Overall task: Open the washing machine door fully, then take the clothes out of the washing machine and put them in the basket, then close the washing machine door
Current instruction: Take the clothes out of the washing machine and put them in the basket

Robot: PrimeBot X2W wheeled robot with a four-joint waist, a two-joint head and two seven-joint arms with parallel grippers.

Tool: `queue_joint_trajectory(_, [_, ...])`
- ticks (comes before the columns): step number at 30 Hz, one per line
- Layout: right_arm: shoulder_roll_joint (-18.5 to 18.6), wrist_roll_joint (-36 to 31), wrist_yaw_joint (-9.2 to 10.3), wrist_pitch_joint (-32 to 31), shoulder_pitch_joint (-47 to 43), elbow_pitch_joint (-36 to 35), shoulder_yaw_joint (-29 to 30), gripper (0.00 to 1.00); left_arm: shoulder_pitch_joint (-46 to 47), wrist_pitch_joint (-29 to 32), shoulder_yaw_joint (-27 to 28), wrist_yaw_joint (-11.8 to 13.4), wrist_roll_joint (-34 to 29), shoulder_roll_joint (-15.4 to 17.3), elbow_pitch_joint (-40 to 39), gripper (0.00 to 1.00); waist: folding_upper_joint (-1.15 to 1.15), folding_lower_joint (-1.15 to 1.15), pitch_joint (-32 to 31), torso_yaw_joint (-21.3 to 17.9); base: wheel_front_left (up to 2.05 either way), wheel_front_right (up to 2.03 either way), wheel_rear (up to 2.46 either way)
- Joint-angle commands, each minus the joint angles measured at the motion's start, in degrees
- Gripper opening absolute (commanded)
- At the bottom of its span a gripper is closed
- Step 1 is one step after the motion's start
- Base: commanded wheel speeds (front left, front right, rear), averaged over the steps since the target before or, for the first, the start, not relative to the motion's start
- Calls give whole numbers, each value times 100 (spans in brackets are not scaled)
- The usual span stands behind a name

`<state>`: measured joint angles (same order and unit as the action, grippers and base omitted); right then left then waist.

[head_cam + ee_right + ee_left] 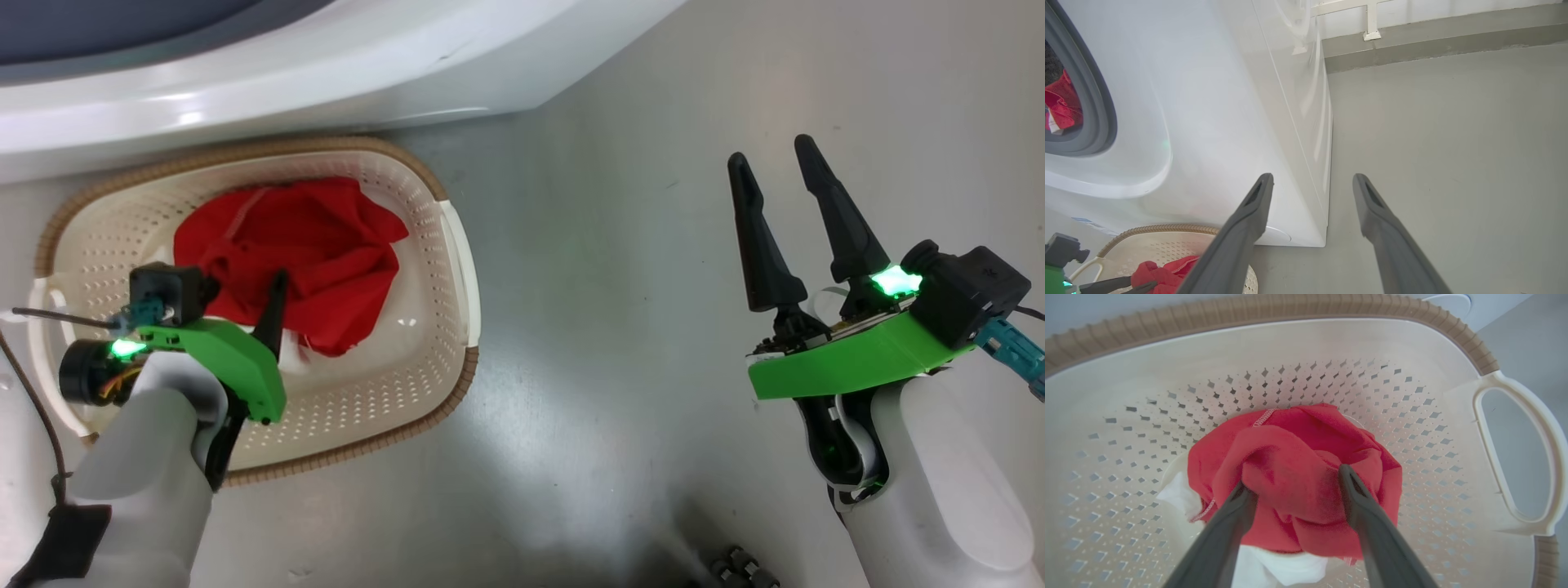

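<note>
Left fingers [1361, 510] stand spread and released, one on each side of a bunched fold of the red clothes [1298, 473], with their tips against the fabric. That heap, with white cloth showing under it, lies on the bottom of the basket [1331, 347], just beyond the fingertips. Right fingers [1251, 216] are parted wide with nothing between them, over bare floor [1433, 143]. The washing machine [1216, 122] stands to their left, and more red fabric [1061, 102] shows behind its grey gasket [1098, 106].
</note>
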<state>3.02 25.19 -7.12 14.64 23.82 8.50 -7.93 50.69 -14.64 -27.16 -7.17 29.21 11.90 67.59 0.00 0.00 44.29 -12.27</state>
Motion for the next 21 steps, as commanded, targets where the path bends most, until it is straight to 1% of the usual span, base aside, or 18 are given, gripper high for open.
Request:
queue_joint_trajectory(1, [-14, 30, -36, 36, -83, -96, -80, 100, -106, -36, 77, -32, 82, 217, -99, 100, 0, 0, -77, 39, 0, 0, 0])
queue_joint_trajectory(7, [-14, -23, -36, 36, -114, -34, -37, 100, -286, -36, 92, -32, 340, 208, -386, 100, 0, 0, -339, 154, 0, 0, 0])
queue_joint_trajectory(12, [-14, -71, -36, 36, -162, 30, 35, 100, -465, -36, 157, -32, 435, 184, -648, 100, 0, 0, -623, 270, 0, 0, 0])
queue_joint_trajectory(16, [-14, -133, -36, 36, -226, 96, 50, 100, -608, -36, 345, -32, 454, 181, -875, 100, 0, 0, -867, 358, 0, 0, 0])
queue_joint_trajectory(21, [-14, -221, -36, 36, -339, 180, 77, 100, -886, -36, 704, -32, 303, 197, -1274, 100, 0, 0, -1220, 443, 0, 0, 0])
